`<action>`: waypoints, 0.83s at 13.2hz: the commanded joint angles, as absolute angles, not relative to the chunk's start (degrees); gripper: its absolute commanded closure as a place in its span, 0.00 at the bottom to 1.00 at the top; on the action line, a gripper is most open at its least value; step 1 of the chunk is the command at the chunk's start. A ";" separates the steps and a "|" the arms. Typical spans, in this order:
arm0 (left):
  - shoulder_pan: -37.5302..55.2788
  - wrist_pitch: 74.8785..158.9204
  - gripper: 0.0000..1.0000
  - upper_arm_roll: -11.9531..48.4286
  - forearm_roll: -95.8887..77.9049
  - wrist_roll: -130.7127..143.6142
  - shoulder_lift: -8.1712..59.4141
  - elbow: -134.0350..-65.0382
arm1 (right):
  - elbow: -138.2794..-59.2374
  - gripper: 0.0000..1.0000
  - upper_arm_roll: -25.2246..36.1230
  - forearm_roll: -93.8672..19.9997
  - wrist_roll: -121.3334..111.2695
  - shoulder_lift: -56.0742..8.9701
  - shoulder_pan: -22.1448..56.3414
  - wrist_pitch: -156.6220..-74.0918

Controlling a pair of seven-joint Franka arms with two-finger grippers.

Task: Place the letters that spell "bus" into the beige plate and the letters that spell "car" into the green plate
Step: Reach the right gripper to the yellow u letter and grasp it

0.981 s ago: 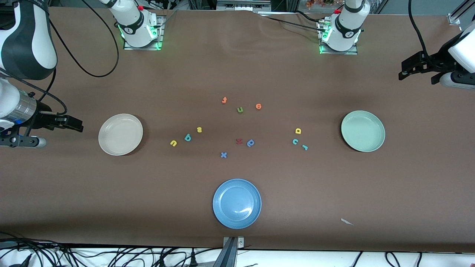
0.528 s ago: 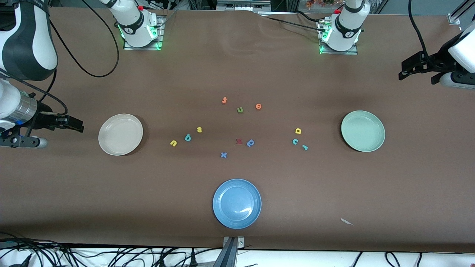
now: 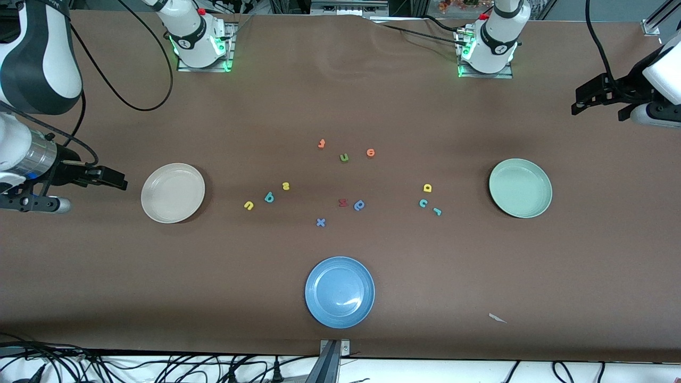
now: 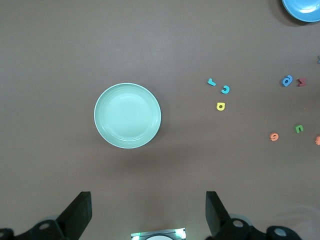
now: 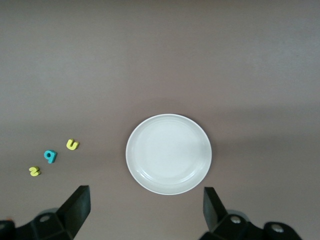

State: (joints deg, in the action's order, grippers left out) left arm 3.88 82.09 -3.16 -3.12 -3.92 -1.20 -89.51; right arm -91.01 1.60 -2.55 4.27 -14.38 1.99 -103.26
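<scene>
Front view, read from the right arm's end of the counter (image 3: 340, 96) to the left arm's: the right claw (image 3: 119, 182) hangs in the air, short of the beige plate (image 3: 173, 192), fingers spread wide and holding nothing. Next come the yellow "u" (image 3: 248, 205), the teal "b" (image 3: 269, 198) and the yellow "s" (image 3: 285, 186), a loose row slanting away from the front camera as it runs toward the counter's middle. In the middle lie an orange letter (image 3: 321, 143), the olive-green "u" (image 3: 344, 157), a second orange letter (image 3: 371, 153), a dark red letter (image 3: 343, 202), the blue "p"-like letter (image 3: 359, 205) and a blue "x" (image 3: 320, 222), with the blue plate (image 3: 339, 292) nearest the camera. Then the yellow "a" (image 3: 428, 188), teal "c" (image 3: 423, 202) and teal "r" (image 3: 437, 211) sit close together (each apart from the others), beside the green plate (image 3: 520, 188). The left claw (image 3: 585, 103) waits up at the counter's end, also wide and empty.

The wrist views look straight down: the right wrist view frames the beige plate between its finger (image 5: 75, 207) tips, and the left wrist view does the same for the green plate. Both plates are bare inside.
</scene>
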 commanded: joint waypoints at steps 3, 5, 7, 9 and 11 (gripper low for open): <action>4.31 80.60 0.00 -3.78 -4.48 -3.78 -0.35 -87.45 | -89.74 0.00 1.58 -3.52 14.65 -17.57 7.02 -106.43; 4.22 80.68 0.00 -3.78 -4.48 -3.78 -0.35 -87.45 | -89.74 0.00 1.58 -3.34 17.57 -19.59 9.39 -108.18; 4.22 80.60 0.00 -3.78 -4.48 -3.78 -0.35 -87.45 | -89.74 0.00 1.58 -3.34 17.75 -22.57 10.89 -110.55; 4.31 80.60 0.00 -3.78 -4.48 -3.69 -0.35 -87.45 | -89.82 0.00 1.58 -3.34 17.84 -26.08 13.26 -112.67; 4.39 80.68 0.00 -3.69 -4.48 -3.43 -0.35 -87.45 | -89.82 0.00 1.58 -2.99 20.81 -29.16 15.02 -113.81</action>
